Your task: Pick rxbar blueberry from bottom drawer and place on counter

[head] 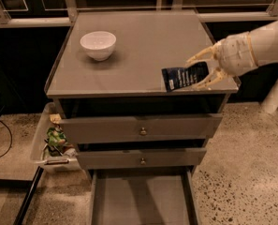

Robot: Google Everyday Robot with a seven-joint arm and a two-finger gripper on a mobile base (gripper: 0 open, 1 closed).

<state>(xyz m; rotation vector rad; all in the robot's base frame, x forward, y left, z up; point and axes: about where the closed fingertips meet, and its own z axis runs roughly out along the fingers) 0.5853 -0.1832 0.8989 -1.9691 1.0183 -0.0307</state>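
Right at the counter's (143, 46) front-right edge, the gripper (194, 73) clasps the rxbar blueberry (183, 78).

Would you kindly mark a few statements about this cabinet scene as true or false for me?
1. The pincer grips the rxbar blueberry above the counter's front right corner. True.
2. The white bowl lies in the bottom drawer. False: it stands on the counter, back left.
3. The bottom drawer is pulled open. True.
4. Both upper drawers are pulled out. False: both are pushed in.
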